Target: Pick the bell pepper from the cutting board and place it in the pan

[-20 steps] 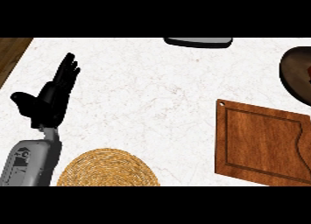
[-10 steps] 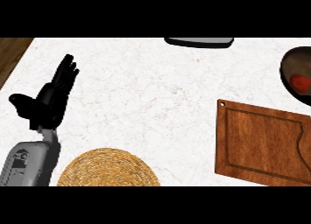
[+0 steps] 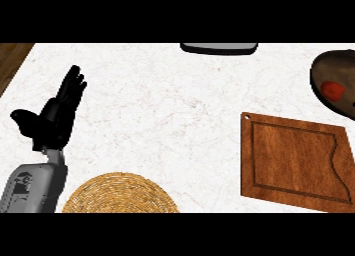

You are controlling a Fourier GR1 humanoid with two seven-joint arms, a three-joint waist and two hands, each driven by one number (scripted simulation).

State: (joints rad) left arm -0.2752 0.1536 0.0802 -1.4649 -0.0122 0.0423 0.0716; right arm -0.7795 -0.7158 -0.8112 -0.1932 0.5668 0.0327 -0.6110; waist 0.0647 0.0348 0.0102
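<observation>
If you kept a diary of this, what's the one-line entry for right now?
bell pepper: in pan | cutting board: bare | left hand: open, resting at left | right hand: fingertips just in view over pan

A smooth wooden cutting board (image 3: 294, 160) and rough woven straw mat (image 3: 121, 194) lie on matt marble counter (image 3: 172, 100).

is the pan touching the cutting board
Apart. The head view shows a strip of white counter between the pan at the right edge and the cutting board below it.
</observation>
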